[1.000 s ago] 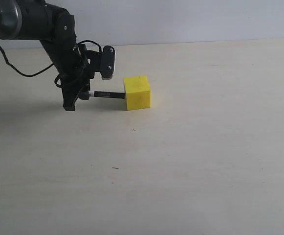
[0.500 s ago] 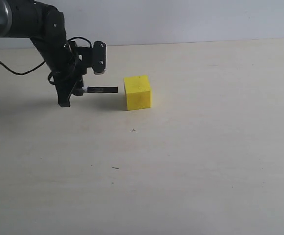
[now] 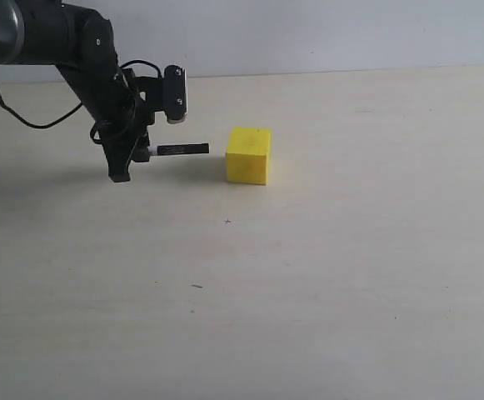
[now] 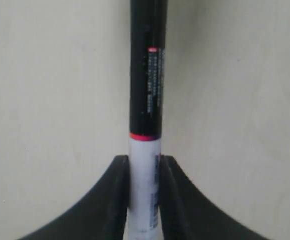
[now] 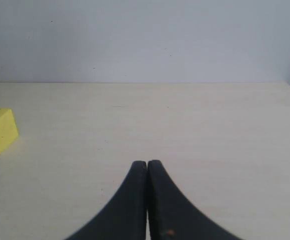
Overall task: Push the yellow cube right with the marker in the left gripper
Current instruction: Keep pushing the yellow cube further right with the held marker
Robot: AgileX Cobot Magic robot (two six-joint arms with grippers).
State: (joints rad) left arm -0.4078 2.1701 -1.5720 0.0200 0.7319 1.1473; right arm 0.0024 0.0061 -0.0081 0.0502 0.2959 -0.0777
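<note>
left gripper [image 3: 132, 157]: we see it clamped on the marker [image 3: 180, 150], whose black end points to three o'clock
yellow cube [image 3: 248, 156]: on the table [image 3: 325, 275], at three o'clock from the marker's tip, near but apart
right gripper [image 5: 147, 170]: we see its jaws pressed together, holding nothing

My left arm [image 3: 54, 37] comes in from the upper left of the exterior view, its thick dark link angling down to the wrist. There the camera housing [image 3: 175, 94] juts out sideways, and a loose black cable [image 3: 17, 112] loops below the arm. The left gripper [image 3: 132, 160] points downward, its black jaws clamped on the white barrel of the marker [image 3: 180, 150], which sticks out horizontally. My right gripper [image 5: 147, 166] shows only in its own wrist view, jaws pressed flat together and aimed roughly level.
</note>
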